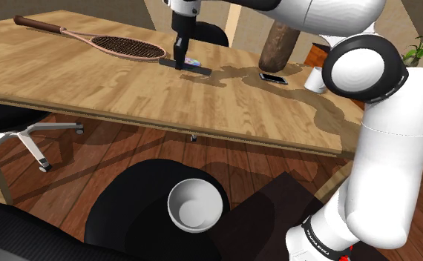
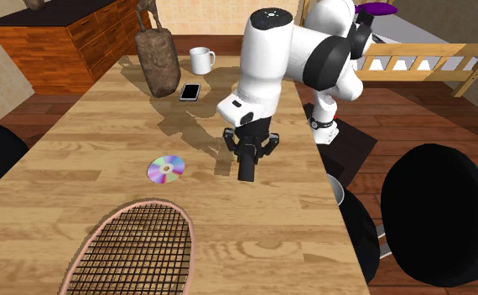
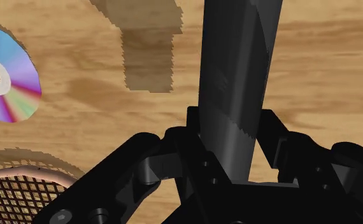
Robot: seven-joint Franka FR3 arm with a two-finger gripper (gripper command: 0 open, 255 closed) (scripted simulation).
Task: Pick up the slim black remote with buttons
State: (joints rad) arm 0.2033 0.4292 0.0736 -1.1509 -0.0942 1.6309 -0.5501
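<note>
The slim black remote (image 3: 237, 83) runs straight out between my gripper's (image 3: 234, 137) two black fingers, which are shut on its sides. From the shoulder view the gripper (image 1: 180, 56) points straight down at the wooden table (image 1: 69, 78), with the remote (image 1: 191, 69) as a dark bar at its tips, at or just above the tabletop. The second exterior view has the gripper (image 2: 247, 159) and the remote (image 2: 247, 172) near the table's right side. I cannot make out the buttons.
A shiny disc (image 2: 166, 168) lies just beside the gripper, and a racket (image 2: 132, 251) lies beyond it. A phone (image 2: 190, 91), a white mug (image 2: 201, 59) and a brown sculpture (image 2: 156, 59) stand nearer the arm's base. A white bowl (image 1: 197, 205) sits on a black chair below the table edge.
</note>
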